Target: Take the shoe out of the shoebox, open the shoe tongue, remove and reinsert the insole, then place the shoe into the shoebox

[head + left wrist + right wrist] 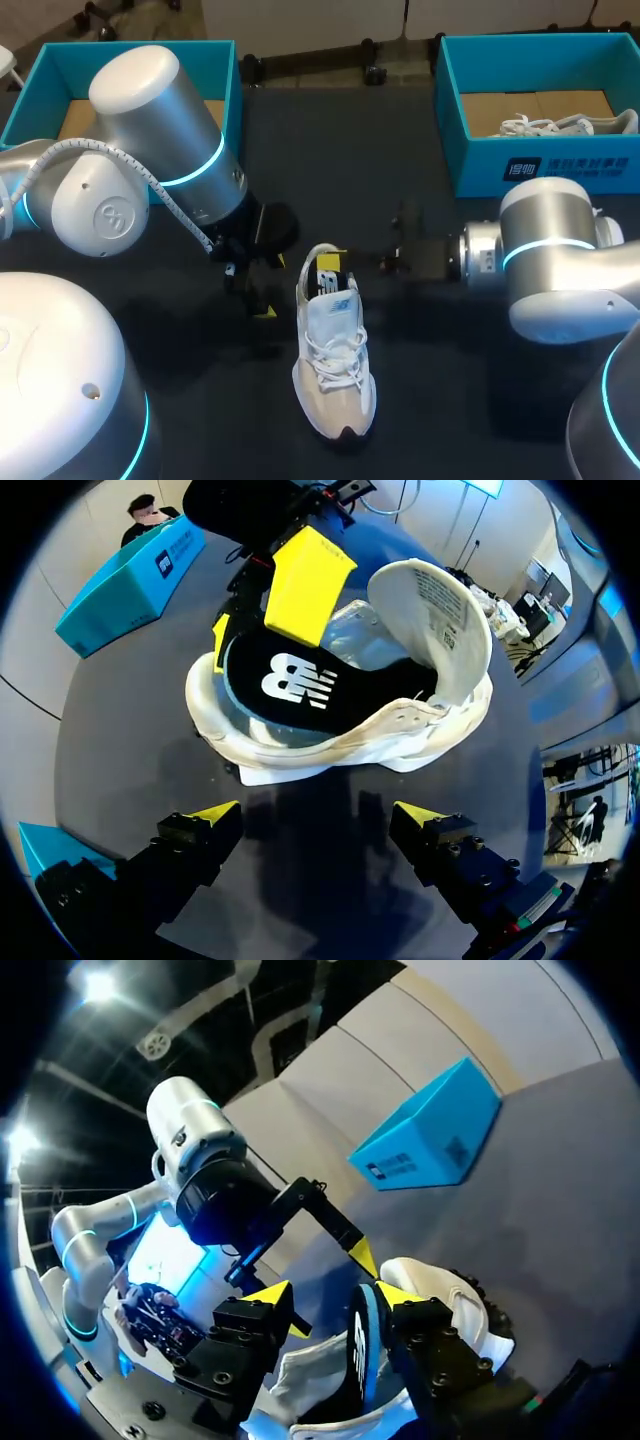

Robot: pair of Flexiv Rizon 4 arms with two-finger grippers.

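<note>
A white sneaker (333, 372) lies on the dark table, toe toward the front edge, with its tongue (432, 608) folded up. A black insole (300, 685) with a white logo sits inside it. My right gripper (334, 264) is at the heel. In the right wrist view its fingers (268, 1296) stand apart with the insole's heel end (360, 1352) between them, against one finger and clear of the other. My left gripper (315, 815) is open just left of the shoe (340, 745), holding nothing. In the head view it (262, 300) hangs beside the heel.
A teal shoebox (560, 165) at the back right holds another white shoe (560, 126). A second teal box (222, 75) stands at the back left, behind my left arm. Dark table lies open in front of the toe.
</note>
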